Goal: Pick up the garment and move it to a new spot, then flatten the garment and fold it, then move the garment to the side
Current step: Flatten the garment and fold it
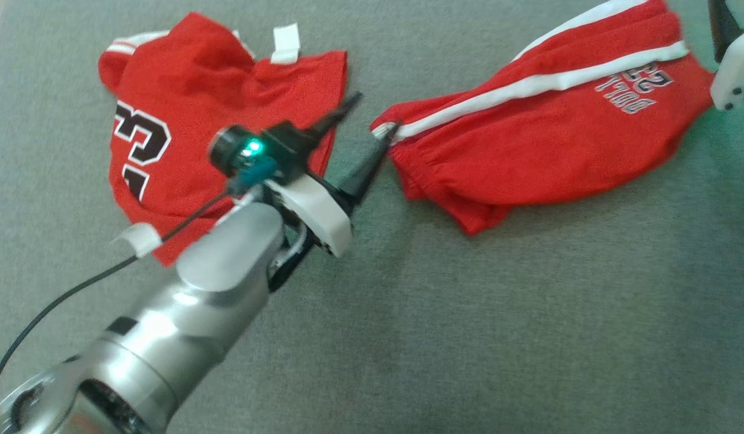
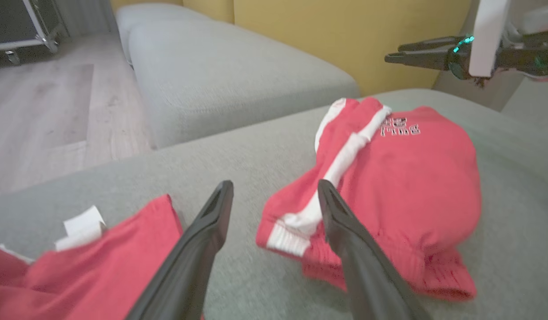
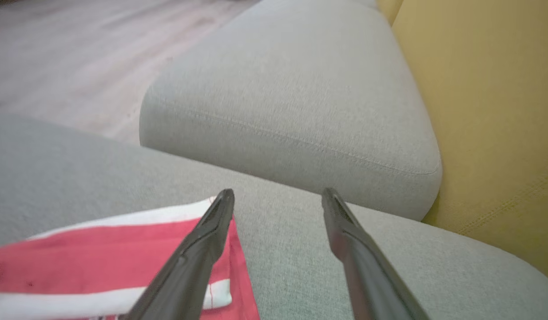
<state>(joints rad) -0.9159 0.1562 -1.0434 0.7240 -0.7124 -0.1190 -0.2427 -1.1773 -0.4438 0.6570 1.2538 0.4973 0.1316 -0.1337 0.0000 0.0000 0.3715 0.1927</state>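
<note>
Red white-striped fabric shorts are laid lengthwise between the grippers. The left gripper is held parted at the elasticated end, and the right gripper, also parted, over the other.

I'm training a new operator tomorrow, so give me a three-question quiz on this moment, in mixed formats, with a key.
1. True or false: the left hand is shut on the red jersey.
2. Which lies nearest the right hand? A) red jersey B) red shorts C) a blue towel
3. Fill in: ____ red garments lie on the grey cushion.
Key: 1 false, its fingers are apart and hold nothing; 2 B; 3 two.
</note>
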